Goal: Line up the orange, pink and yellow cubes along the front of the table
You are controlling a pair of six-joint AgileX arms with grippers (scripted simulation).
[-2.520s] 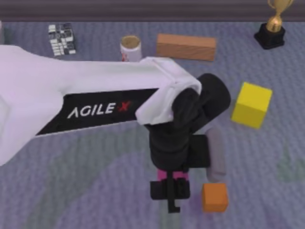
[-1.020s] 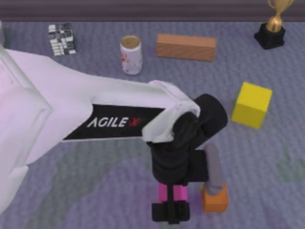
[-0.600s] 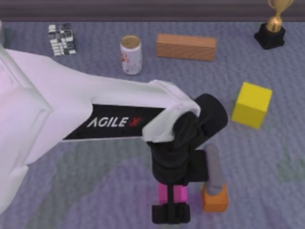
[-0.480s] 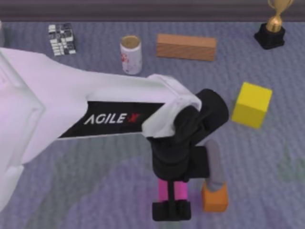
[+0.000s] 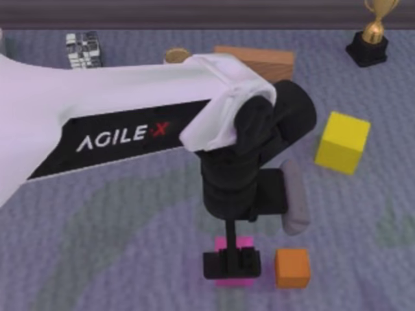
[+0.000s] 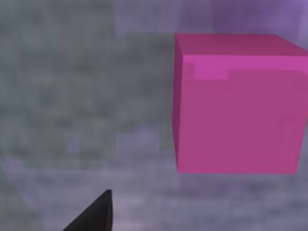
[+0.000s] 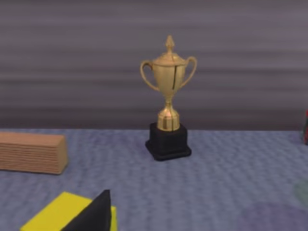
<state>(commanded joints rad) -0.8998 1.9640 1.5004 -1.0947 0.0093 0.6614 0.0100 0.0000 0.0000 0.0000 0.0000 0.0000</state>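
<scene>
Top view: the left arm (image 5: 130, 129) runs from the left edge of the frame to the centre; its black wrist hangs over the lower middle of the table (image 5: 97, 259); the left gripper (image 5: 232, 264) sits directly above the pink cube (image 5: 235, 245), which lies on the table in the lower centre of the frame, partly hidden by the gripper body; from this view it cannot be told how far the fingers are spread or whether they touch the cube. The orange cube (image 5: 292, 267) rests just beside the pink cube on its right, apart from it, near the lower edge. The yellow cube (image 5: 342, 142) stands in the right half of the frame, well apart from the other two. A wooden block (image 5: 272, 61) and a can (image 5: 175, 56) are partly covered by the arm near the upper centre; a patterned cube (image 5: 83, 48) is at upper left; a trophy (image 5: 373, 35) is at upper right.

Left wrist view: the pink cube (image 6: 238, 103) fills the right part of the frame, resting on the table (image 6: 72, 96); one dark fingertip (image 6: 96, 214) shows at the lower edge, clear of the cube and holding nothing.

Right wrist view: the trophy (image 7: 168, 101) stands at the centre; the wooden block (image 7: 31, 153) is at the left edge; the yellow cube (image 7: 53, 211) is at lower left; one dark fingertip (image 7: 94, 214) of the right gripper shows in front of it; its opening cannot be told.
</scene>
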